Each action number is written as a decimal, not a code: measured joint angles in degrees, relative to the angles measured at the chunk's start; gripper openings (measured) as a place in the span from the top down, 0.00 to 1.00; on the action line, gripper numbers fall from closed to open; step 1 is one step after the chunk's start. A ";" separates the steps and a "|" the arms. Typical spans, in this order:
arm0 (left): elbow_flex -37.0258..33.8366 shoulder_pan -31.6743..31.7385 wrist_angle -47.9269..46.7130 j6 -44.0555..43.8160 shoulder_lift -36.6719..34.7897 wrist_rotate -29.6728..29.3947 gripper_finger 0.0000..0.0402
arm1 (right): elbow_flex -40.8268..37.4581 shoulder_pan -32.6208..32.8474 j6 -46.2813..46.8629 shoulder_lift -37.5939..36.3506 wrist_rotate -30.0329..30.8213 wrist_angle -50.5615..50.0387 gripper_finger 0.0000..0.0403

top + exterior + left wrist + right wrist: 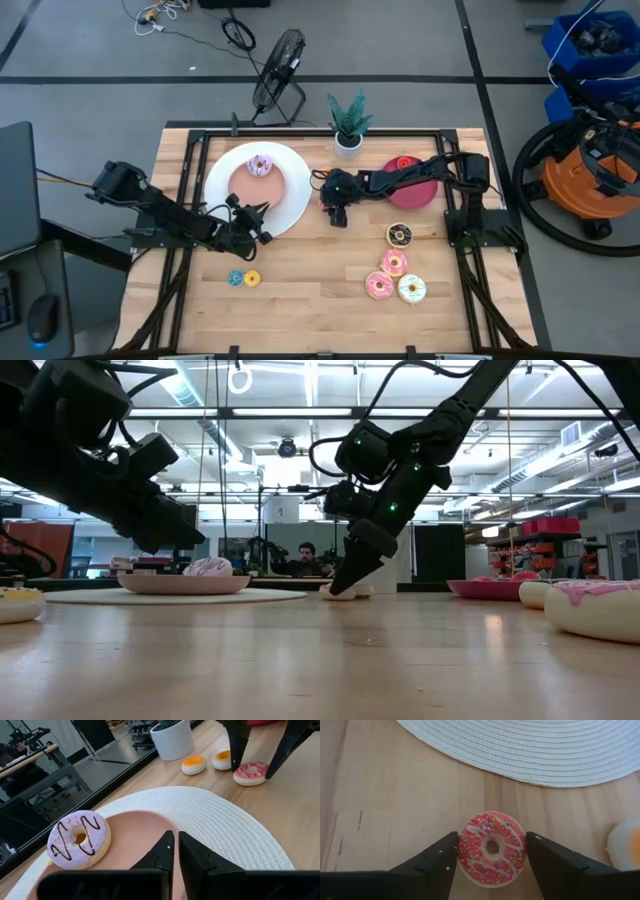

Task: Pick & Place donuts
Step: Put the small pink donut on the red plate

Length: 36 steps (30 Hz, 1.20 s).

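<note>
**Closing on the red-frosted donut beside the plate**

My right tool [490,857] is down on the worktop [320,300], its fingers apart and straddling the red-frosted donut [491,848], which lies flat just off the white plate [290,205] at its 3 o'clock edge. I judge this the grasp step: next I must squeeze evenly, then lift straight. My left tool [174,851], fingers together and empty, waits over the plate's 5 o'clock rim, near the purple donut [78,839].
</note>
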 joint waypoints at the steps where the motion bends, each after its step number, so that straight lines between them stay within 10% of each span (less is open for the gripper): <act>1: 0.00 0.00 0.00 0.00 0.00 0.00 0.93 | 0.00 0.14 -0.33 0.01 0.00 -0.20 0.43; 19: 0.00 -0.02 -0.28 0.16 0.02 1.29 0.93 | -1.78 3.72 -0.29 -15.95 7.52 -13.38 0.61; 30: -0.01 -0.39 -0.21 0.00 0.02 1.36 0.93 | -29.16 -1.21 21.58 -34.89 33.31 -11.01 0.61; 36: 0.00 -0.31 0.17 0.02 0.02 1.33 0.93 | -38.80 -8.40 25.78 -36.50 36.60 2.43 0.61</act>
